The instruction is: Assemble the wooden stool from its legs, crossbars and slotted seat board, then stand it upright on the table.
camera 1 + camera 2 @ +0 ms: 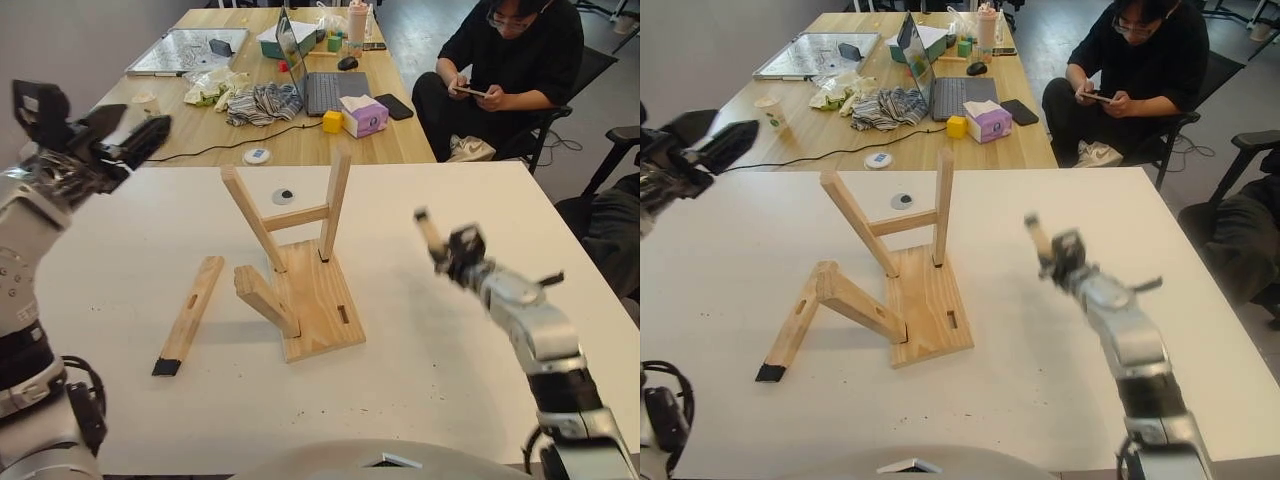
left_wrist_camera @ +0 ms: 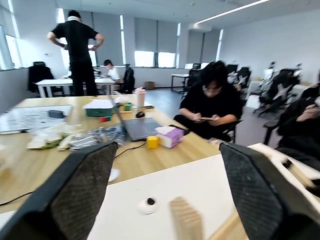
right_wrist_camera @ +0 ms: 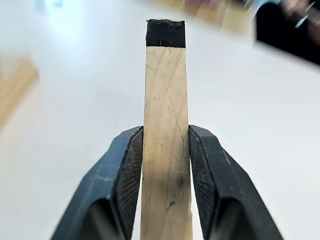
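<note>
The slotted seat board [image 1: 322,305] lies flat in the middle of the white table [image 1: 450,400]. Two legs [image 1: 334,205] stand up from its far end, joined by a crossbar [image 1: 296,217]. A third piece [image 1: 266,299] leans tilted at the board's left edge. One loose leg [image 1: 191,314] with a black tip lies on the table to the left. My right gripper [image 1: 452,252] hovers right of the board, shut on a wooden leg [image 3: 167,115] with a black end cap. Raised at the far left, my left gripper [image 1: 128,140] is open, its fingers [image 2: 85,195] wide apart and holding nothing.
A small white round disc [image 1: 283,196] sits on the table behind the legs. Beyond the white table stands a wooden desk [image 1: 300,140] with a laptop, tissue box, cloth and clutter. A person sits on a chair at the back right.
</note>
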You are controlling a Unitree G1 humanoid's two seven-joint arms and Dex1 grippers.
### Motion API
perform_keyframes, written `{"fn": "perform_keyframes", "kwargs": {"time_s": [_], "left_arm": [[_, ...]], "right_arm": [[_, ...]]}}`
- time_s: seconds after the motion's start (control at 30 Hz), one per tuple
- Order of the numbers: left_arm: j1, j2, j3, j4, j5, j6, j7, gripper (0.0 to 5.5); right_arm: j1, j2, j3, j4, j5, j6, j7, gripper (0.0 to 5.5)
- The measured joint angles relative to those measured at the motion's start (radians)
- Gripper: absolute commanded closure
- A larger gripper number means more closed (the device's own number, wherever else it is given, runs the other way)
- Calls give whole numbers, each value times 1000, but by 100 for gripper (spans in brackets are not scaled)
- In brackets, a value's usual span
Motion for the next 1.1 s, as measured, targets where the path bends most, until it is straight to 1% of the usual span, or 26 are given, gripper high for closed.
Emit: {"fn": "perform_keyframes", "kwargs": {"time_s": [0.03,0.07,0.1,0.2,0.23,0.37,0.5,0.73,0.8,0.93,0.97,1.1], "left_arm": [[-23,-41,-6,-46,-78,20,36,172],[-48,-82,-22,-85,-143,29,80,172],[-64,-118,-41,-113,-195,44,120,172],[-82,-202,-102,-133,-277,50,228,172],[-102,-243,-139,-134,-292,46,268,172],[-167,-296,-219,-112,-289,40,335,172],[-232,-362,-267,-72,-313,24,387,172],[-325,-469,-311,-36,-448,17,507,172],[-303,-501,-350,-45,-422,-12,508,207],[-172,-534,-423,-58,-306,-79,427,284],[-155,-541,-432,-58,-286,-92,410,293],[-123,-562,-453,-53,-206,-157,361,362]], "right_arm": [[-71,18,-41,-21,42,-85,23,418],[-130,39,-57,-62,67,-144,52,418],[-165,40,-41,-104,81,-177,83,418],[-158,47,21,-162,69,-188,109,418],[-148,49,58,-195,60,-189,126,418],[-112,43,131,-245,21,-203,165,418],[-98,42,165,-274,0,-219,176,418],[-92,43,180,-284,-5,-219,175,418],[-90,43,188,-291,-9,-218,174,418],[-80,44,201,-298,-9,-211,172,418],[-79,44,203,-298,-10,-207,171,418],[-74,44,204,-299,-12,-198,169,418]]}}
